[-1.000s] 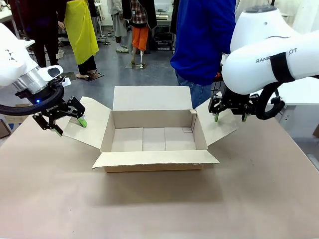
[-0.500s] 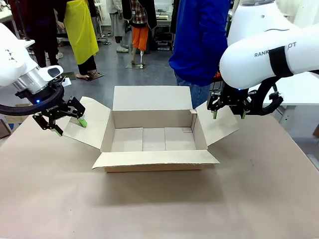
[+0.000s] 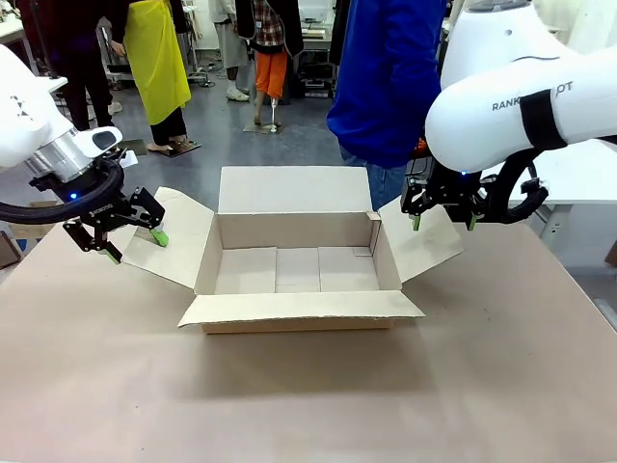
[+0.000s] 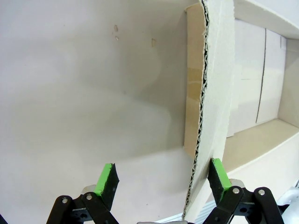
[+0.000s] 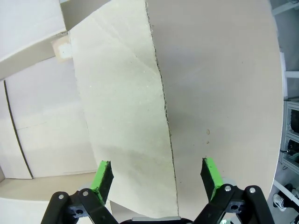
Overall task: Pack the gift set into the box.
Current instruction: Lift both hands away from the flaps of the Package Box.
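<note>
**Box open mid-table, both grippers straddling its side flaps, nothing clamped**

The box (image 3: 294,270) sits in the middle of the table (image 3: 308,405), long side facing you. All four flaps are open and its floor shows bare cardboard. The far flap (image 3: 294,188) stands up and leans slightly away. The near flap (image 3: 299,309) is folded out toward the robot's side. The left flap (image 3: 178,241) and right flap (image 3: 429,241) splay outward and up.

The left gripper (image 3: 133,243) is at the outer edge of the left flap, fingers spread wide. Its wrist view shows the flap's corrugated edge running up between the green pads (image 4: 106,175), far closer to one pad than the other. That near pad overlaps the flap face, but you can't tell from here whether it touches. The other pad is well clear, over bare table.

The right gripper (image 3: 444,224) is at the outer edge of the right flap, also wide open. In its wrist view the flap edge passes between the pads (image 5: 210,172), roughly centred. One pad sits over the flap face and the other over the table, with a visible gap on both sides. Neither gripper grips anything.

A person (image 3: 390,77) in a blue top stands at the far side, behind the box's far right corner.
</note>
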Available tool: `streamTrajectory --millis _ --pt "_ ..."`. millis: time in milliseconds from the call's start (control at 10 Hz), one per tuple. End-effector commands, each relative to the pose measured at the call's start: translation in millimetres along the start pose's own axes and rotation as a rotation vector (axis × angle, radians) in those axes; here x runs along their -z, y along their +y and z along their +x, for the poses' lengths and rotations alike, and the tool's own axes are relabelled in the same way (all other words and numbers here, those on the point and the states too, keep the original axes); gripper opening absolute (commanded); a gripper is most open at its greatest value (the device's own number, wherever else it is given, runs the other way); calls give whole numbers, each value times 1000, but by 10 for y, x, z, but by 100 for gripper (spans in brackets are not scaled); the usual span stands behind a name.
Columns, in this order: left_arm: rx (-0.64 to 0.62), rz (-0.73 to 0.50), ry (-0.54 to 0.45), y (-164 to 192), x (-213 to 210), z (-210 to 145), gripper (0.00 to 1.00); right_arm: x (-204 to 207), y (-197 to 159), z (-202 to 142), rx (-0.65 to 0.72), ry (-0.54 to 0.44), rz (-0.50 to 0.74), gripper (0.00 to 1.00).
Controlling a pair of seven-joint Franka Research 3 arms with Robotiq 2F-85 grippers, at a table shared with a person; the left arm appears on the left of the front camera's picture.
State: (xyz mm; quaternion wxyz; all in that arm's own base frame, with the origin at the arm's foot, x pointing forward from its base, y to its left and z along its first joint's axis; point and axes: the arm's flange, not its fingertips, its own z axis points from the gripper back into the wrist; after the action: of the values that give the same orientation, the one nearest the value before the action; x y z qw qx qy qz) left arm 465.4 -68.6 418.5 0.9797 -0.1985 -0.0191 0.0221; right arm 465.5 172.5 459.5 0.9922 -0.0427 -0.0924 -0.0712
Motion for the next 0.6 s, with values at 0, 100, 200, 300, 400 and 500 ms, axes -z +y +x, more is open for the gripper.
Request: streamTrajectory --millis 0,100,200,300,400,500 --pt "-8 13 -2 -2 -5 -4 100 -13 10 29 5 -10 -22 100" --pt "-8 13 -2 -2 -5 -4 100 -13 10 29 5 -10 -22 100" --pt "-8 13 -2 -2 -5 -4 100 -13 10 29 5 -10 -22 100" --pt "-8 13 -2 -2 -5 -4 100 -13 10 29 5 -10 -22 100" --pt "-8 13 -2 -2 -5 -4 100 -13 10 29 5 -10 -22 100" --pt "-8 13 -2 -2 -5 -4 100 -13 10 29 5 -10 -22 100"
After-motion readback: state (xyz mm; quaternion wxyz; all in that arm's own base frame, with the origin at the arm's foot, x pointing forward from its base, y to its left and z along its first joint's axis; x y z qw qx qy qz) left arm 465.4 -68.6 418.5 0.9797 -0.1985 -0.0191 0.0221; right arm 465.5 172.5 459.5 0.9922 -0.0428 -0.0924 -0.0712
